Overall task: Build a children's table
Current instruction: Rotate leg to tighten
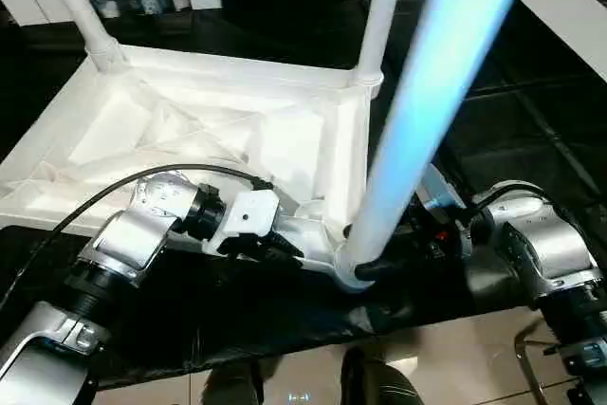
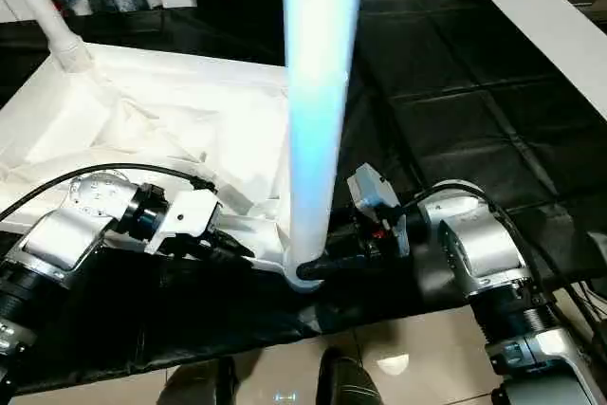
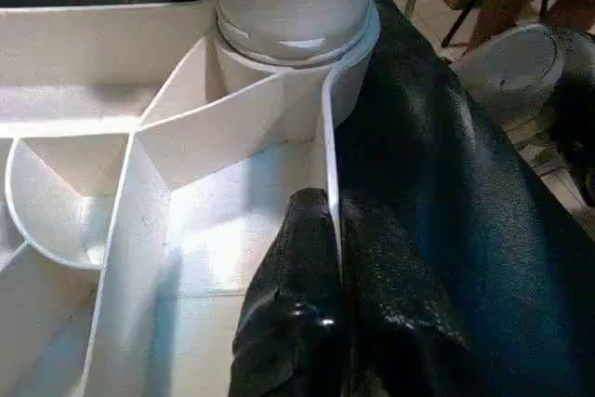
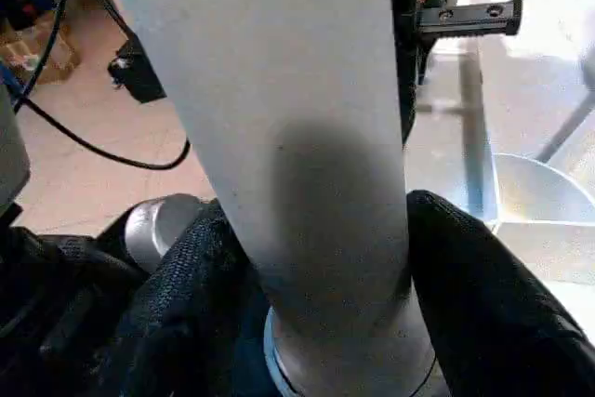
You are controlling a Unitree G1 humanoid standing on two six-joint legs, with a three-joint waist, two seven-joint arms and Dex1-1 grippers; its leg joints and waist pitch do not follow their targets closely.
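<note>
Your table top [image 1: 171, 130] lies upside down on the black mat [image 2: 446, 92], ribbed underside facing up, with its near edge just ahead of your forearms. Two legs already stand in the far corner sockets: one at the far left [image 1: 81, 7] and one at the far right [image 1: 377, 16].

Your right gripper [image 2: 332, 265] is closed on a third leg [image 2: 318, 111] just above its foot. In the right wrist view the black fingers [image 4: 483, 295] press against both sides of the white tube, with no gap showing between pad and plastic. The leg stands nearly upright, and its lower end sits in the near right corner socket [image 1: 351, 272] of the top. You cannot tell from these views how deep it is seated.

Your left gripper [image 1: 275, 246] is clamped on the top's near-edge wall, just left of that same socket. In the left wrist view the two fingers [image 3: 297, 304] pinch the thin upright wall between them, one finger inside the ribbed compartment and the other outside against the mat. The socket with the leg in it sits directly ahead of those fingertips, close but not touching them.

A black cable [image 1: 133, 182] arcs over your left wrist.
</note>
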